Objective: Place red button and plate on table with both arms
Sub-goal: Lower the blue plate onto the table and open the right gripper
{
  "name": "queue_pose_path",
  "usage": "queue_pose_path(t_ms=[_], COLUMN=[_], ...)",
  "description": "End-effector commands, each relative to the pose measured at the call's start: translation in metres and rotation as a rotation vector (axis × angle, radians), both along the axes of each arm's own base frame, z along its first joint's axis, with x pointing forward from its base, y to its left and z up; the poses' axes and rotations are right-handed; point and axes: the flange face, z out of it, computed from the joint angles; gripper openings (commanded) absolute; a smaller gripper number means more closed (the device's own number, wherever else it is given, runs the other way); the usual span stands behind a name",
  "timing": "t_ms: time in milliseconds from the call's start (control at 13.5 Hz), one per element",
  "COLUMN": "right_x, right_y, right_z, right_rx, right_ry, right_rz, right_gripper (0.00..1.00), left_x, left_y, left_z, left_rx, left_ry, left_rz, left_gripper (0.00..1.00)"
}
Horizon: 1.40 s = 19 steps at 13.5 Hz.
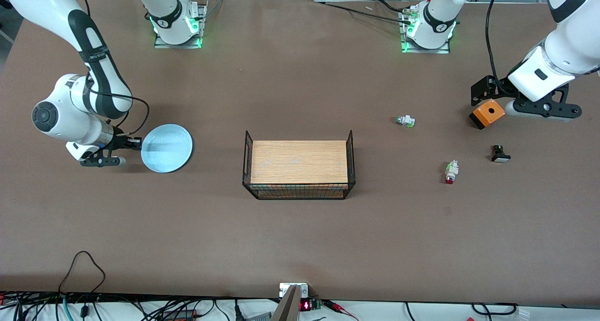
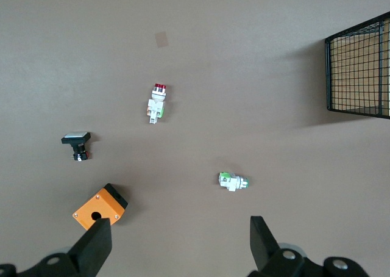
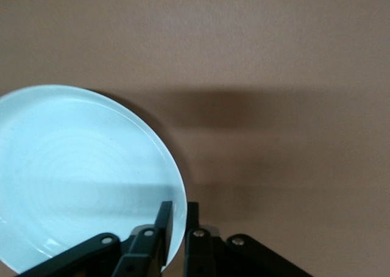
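The pale blue plate (image 1: 166, 147) (image 3: 79, 179) lies flat on the brown table (image 1: 300, 236) toward the right arm's end. My right gripper (image 1: 136, 144) (image 3: 178, 205) is at its rim, one finger inside and one outside, shut narrowly on it. The red button (image 1: 450, 172) (image 2: 157, 102), whitish with a red cap, lies on its side on the table toward the left arm's end. My left gripper (image 1: 485, 92) (image 2: 180, 234) hangs open over the table beside an orange box, well apart from the red button, with nothing between its fingers.
A black wire basket (image 1: 298, 171) (image 2: 359, 69) holding a wooden board stands mid-table. Near the red button lie a green-tipped button (image 1: 405, 121) (image 2: 233, 181), a black-and-white button (image 1: 500, 154) (image 2: 77, 145) and an orange box (image 1: 487, 113) (image 2: 99, 206).
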Motion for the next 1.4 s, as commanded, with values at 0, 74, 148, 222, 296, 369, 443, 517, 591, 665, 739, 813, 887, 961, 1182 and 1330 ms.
queue_pose_path(t_ms=[0, 74, 148, 222, 296, 369, 443, 517, 591, 665, 739, 813, 887, 961, 1182, 1330], right_x=[0.01, 0.018, 0.023, 0.027, 0.031, 0.035, 0.038, 0.041, 0.045, 0.049, 0.052, 0.054, 0.055, 0.057, 0.06, 0.059], right_y=[0.018, 0.031, 0.042, 0.051, 0.066, 0.077, 0.084, 0.088, 0.091, 0.097, 0.098, 0.098, 0.095, 0.09, 0.069, 0.036], right_z=[0.052, 0.07, 0.082, 0.097, 0.11, 0.124, 0.136, 0.15, 0.17, 0.19, 0.214, 0.237, 0.257, 0.276, 0.324, 0.338], right_rx=[0.041, 0.047, 0.05, 0.051, 0.052, 0.051, 0.045, 0.029, 0.012, 0.002, -0.009, -0.014, -0.022, -0.048, -0.087, -0.093], right_ry=[-0.009, -0.013, -0.005, -0.004, -0.001, 0.015, 0.035, 0.056, 0.069, 0.079, 0.091, 0.091, 0.077, 0.054, -0.037, -0.069], right_rz=[-0.059, -0.084, -0.101, -0.118, -0.127, -0.132, -0.139, -0.151, -0.155, -0.143, -0.133, -0.127, -0.125, -0.118, -0.13, -0.156], right_gripper=[1.0, 1.0, 1.0, 1.0, 1.0, 1.0, 1.0, 1.0, 1.0, 1.0, 1.0, 1.0, 1.0, 1.0, 1.0, 1.0], left_x=[0.0, 0.0, 0.0, 0.0, 0.0, 0.0, 0.0, 0.0, 0.0, 0.0, 0.0, 0.0, 0.0, 0.0, 0.0, 0.0], left_y=[0.001, 0.001, 0.001, 0.001, 0.001, 0.002, 0.002, 0.002, 0.002, 0.002, 0.002, 0.002, 0.002, 0.002, 0.002, 0.004], left_z=[0.005, 0.005, 0.005, 0.004, 0.004, 0.004, 0.004, 0.004, 0.004, 0.004, 0.004, 0.005, 0.004, 0.004, 0.005, 0.004], left_rx=[-0.007, -0.007, -0.007, -0.007, -0.006, -0.006, -0.006, -0.007, -0.007, -0.006, -0.006, -0.007, -0.006, -0.007, -0.007, -0.006], left_ry=[0.003, 0.003, 0.005, 0.005, 0.006, 0.006, 0.006, 0.005, 0.005, 0.006, 0.006, 0.005, 0.006, 0.006, 0.005, 0.009], left_rz=[-0.017, -0.018, -0.018, -0.017, -0.016, -0.014, -0.014, -0.014, -0.014, -0.014, -0.014, -0.014, -0.014, -0.016, -0.014, -0.013], left_gripper=[1.0, 1.0, 1.0, 1.0, 1.0, 1.0, 1.0, 1.0, 1.0, 1.0, 1.0, 1.0, 1.0, 1.0, 1.0, 1.0])
